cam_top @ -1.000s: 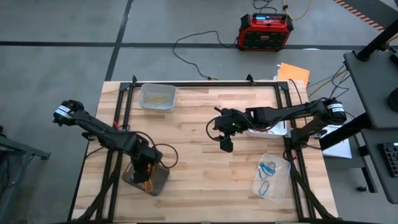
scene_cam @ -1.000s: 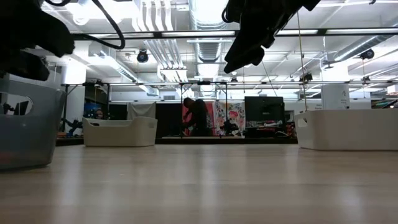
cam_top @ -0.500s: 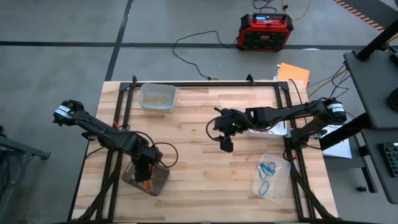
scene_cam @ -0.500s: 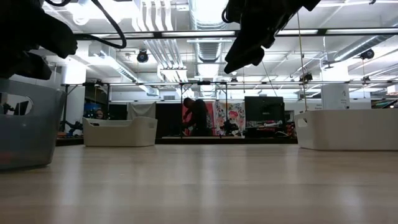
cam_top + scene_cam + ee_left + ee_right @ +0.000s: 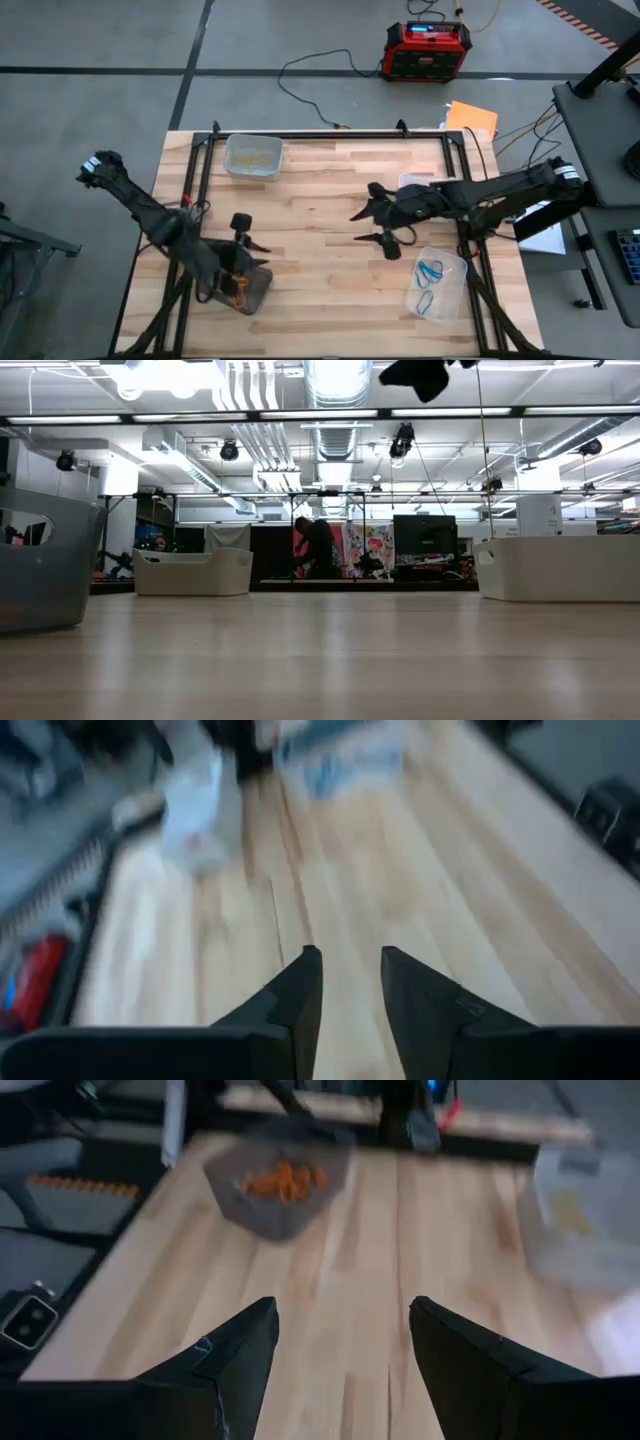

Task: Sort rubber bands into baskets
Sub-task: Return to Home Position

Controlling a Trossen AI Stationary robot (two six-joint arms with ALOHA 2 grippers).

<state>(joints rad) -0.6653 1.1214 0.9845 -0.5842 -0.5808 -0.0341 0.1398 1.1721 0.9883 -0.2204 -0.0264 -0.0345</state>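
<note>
- your left fingers (image 5: 305, 988), a little parted and empty, hang by the grey tub (image 5: 260, 295) at 7 o'clock, where orange rubber bands (image 5: 283, 1180) lie.
- your right fingers (image 5: 245, 1350), wide apart and empty, sit over the middle of the worktop (image 5: 310, 190).
- draw both arms back high, clear of tub rims.

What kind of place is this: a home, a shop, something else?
Probably a robotics lab in an industrial hall: bare ceiling ducts, a concrete floor, and a wooden table carrying a left arm and a right arm.
</note>
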